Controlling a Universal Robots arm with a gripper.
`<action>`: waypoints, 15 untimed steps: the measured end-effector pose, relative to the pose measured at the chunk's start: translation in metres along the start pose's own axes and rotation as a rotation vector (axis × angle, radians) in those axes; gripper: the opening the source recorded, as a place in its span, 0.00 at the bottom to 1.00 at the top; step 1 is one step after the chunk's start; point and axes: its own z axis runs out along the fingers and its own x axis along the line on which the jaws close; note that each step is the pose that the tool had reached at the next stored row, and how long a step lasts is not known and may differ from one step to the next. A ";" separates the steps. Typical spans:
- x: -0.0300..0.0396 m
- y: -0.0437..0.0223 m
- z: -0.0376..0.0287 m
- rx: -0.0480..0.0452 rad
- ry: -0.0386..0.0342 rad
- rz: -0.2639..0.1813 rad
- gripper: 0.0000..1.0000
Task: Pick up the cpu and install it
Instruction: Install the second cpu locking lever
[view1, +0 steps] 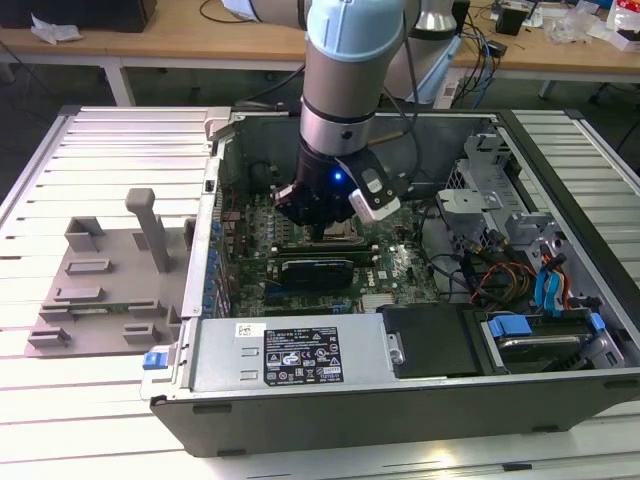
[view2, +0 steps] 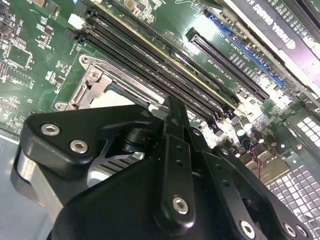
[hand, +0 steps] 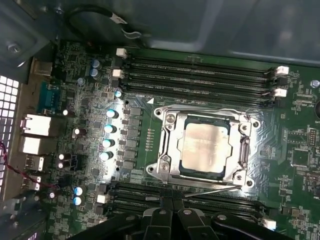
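Cpu seated in the motherboard socket, my gripper low over it.

Exterior view: my gripper (view1: 322, 222) hangs inside the open computer case (view1: 420, 400), just above the socket, with the long black expansion card (view1: 312, 270) beside it. Second wrist view: the fingers are closed, with nothing between them. First wrist view: the cpu (hand: 205, 144) lies flat within the socket's metal frame (hand: 165, 150), between the memory slots (hand: 200, 75).

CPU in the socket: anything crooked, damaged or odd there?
Nothing stands out. In the first wrist view the cpu lies flat and square inside the socket frame, edges parallel to it, no visible damage. The gripper hangs directly above the motherboard inside the open computer case.
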 end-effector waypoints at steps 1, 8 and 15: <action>0.0001 0.0000 0.0007 -0.0001 -0.0001 0.000 0.11; 0.0001 -0.0003 0.0052 -0.0002 -0.0001 0.000 0.11; 0.0047 0.0001 0.0110 -0.0005 -0.0001 0.000 0.11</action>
